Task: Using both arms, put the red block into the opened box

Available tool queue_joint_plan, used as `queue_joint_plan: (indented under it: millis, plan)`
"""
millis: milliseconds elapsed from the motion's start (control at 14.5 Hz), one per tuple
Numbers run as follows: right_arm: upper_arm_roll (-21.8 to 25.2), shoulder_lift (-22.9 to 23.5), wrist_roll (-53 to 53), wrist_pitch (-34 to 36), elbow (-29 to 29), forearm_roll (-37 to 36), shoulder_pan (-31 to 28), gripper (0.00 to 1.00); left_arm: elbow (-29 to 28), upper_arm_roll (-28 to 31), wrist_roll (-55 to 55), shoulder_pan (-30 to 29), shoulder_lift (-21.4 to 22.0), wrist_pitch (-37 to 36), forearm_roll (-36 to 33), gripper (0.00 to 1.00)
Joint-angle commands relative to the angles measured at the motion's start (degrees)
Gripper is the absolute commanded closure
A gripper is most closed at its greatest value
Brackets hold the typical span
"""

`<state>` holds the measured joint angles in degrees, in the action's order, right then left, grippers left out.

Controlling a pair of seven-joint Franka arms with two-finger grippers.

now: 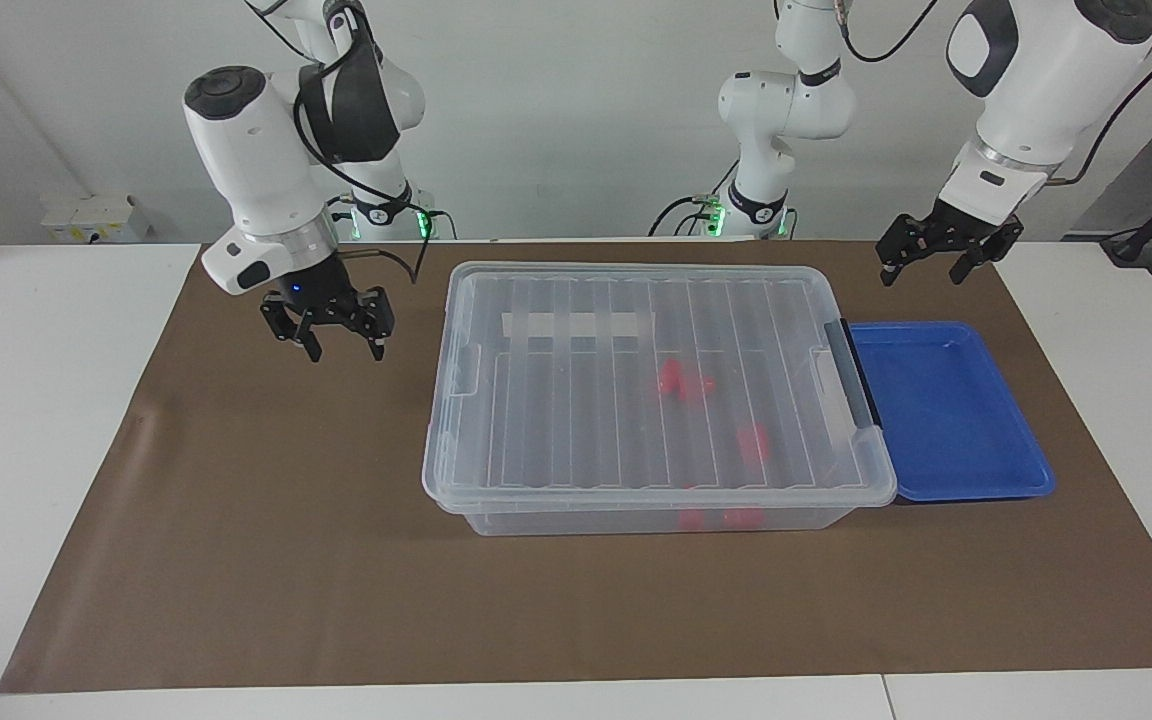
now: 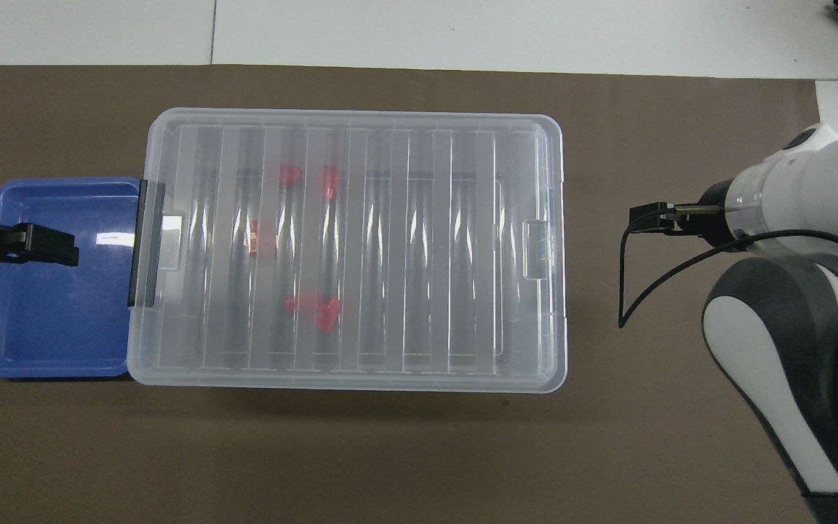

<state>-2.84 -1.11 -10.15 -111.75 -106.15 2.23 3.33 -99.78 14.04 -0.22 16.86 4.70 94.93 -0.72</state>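
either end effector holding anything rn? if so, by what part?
Nothing is held. The right end effector hangs open over the mat beside the box; the left end effector waits open above the blue tray.

A clear, glossy plastic box (image 1: 656, 505) has a ribbed transparent lid (image 1: 651, 375) that catches pale reflections. Small red pieces (image 1: 684, 380) inside look like smooth plastic. Touching it, a shallow blue tray (image 1: 946, 410) is shiny moulded plastic. Both rest on a matt brown mat (image 1: 236, 520), slightly creased, over a smooth white table (image 1: 26, 400).
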Motion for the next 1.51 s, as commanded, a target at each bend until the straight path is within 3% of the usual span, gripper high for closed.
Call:
queue_joint_plan:
  millis: [0, 344, 825, 1444]
  plan:
    - [-0.1, -0.6, -1.2, 6.8, 4.0, -0.4, -2.8, 0.0, -0.6, 0.3, -0.6, 0.1, 1.0, 0.0, 0.5, 0.0]
    - [-0.2, 0.2, -0.8, 15.4, 12.9, -7.1, -3.7, 0.0, -0.6, 0.3, -0.6, 0.1, 1.0, 0.0, 0.5, 0.0]
    - [-0.2, 3.0, -0.9, 24.6, 22.5, -5.1, -3.9, 0.0, -0.6, 0.3, -0.6, 0.1, 1.0, 0.0, 0.5, 0.0]
    - [-0.1, -0.6, -0.8, 28.1, 16.2, -2.2, -6.2, 0.0, -0.6, 0.3, -0.6, 0.1, 1.0, 0.0, 0.5, 0.0]
